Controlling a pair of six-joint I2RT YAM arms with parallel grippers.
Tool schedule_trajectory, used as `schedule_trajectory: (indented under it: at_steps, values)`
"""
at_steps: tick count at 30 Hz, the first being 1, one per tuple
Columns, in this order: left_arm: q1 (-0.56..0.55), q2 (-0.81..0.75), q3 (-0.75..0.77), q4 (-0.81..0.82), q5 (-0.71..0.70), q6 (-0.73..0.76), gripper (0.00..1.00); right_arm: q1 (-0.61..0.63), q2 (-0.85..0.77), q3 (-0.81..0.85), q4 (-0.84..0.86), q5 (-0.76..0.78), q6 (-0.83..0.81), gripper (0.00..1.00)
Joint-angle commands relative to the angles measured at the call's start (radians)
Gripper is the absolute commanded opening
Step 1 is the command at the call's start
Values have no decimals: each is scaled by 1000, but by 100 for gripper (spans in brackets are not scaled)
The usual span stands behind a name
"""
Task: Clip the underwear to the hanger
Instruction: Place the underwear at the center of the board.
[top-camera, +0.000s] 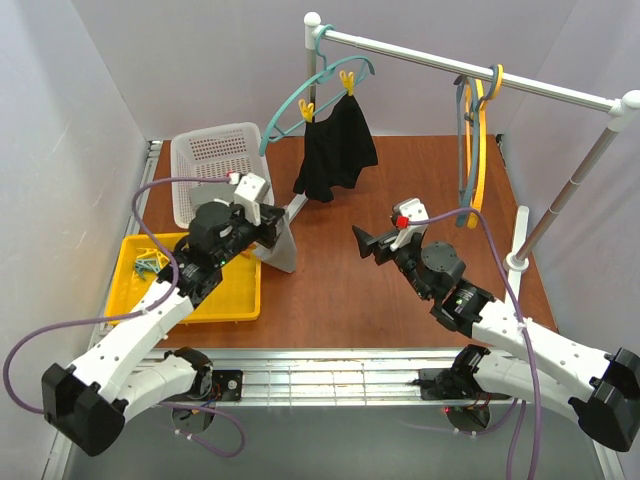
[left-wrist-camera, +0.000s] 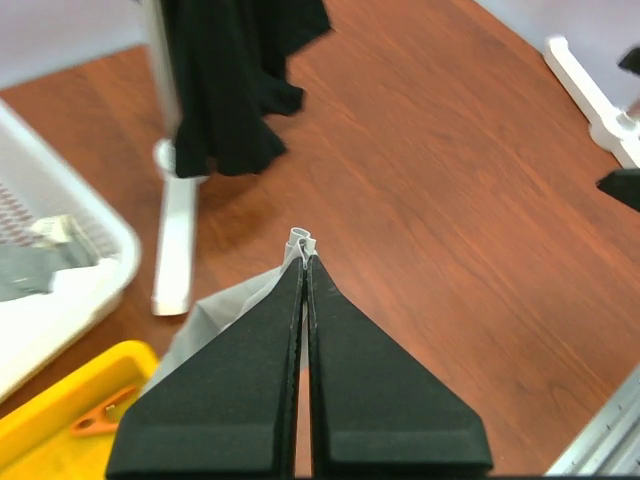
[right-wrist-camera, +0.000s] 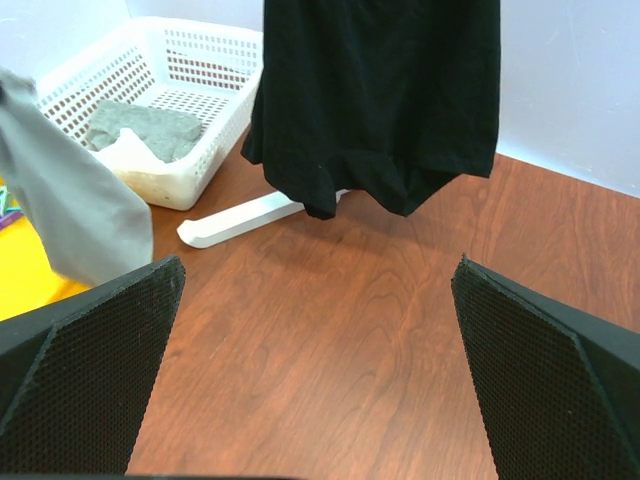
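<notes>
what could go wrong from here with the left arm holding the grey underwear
The left gripper pinches only a thin edge of the underwear at its fingertips, so it may slip out. The hanger hangs close beside the grey-blue hanger, so the open right gripper could catch the wrong one or both.

We count three plastic hangers, one teal hanger (top-camera: 285, 112), one grey-blue hanger (top-camera: 465, 140) and one yellow-orange hanger (top-camera: 482, 150), one black fabric garment (top-camera: 335, 155), one small grey fabric underwear (left-wrist-camera: 218, 315), one white perforated plastic basket (top-camera: 190, 180) and one yellow plastic tray (top-camera: 235, 297).
</notes>
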Motion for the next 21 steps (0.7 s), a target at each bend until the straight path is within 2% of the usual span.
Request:
schedule_trajectory:
  at_steps: [1, 5, 10, 15, 21]
  values:
    - [-70, 69, -28, 50, 42, -4, 0, -3, -8, -13, 44, 49, 18, 99]
    - [-173, 212, -35, 93, 2, -6, 0, -11, -5, -38, 44, 87, 18, 99]
    - [-267, 399, -38, 221, 62, -12, 0, -38, 30, -70, 42, 122, 79, 99]
    - [-331, 586, 23, 306, 99, -10, 0, -63, 46, -71, 36, 133, 99, 99]
    - [-391, 659, 66, 312, 153, -41, 0, -110, 56, -75, 24, 119, 119, 99]
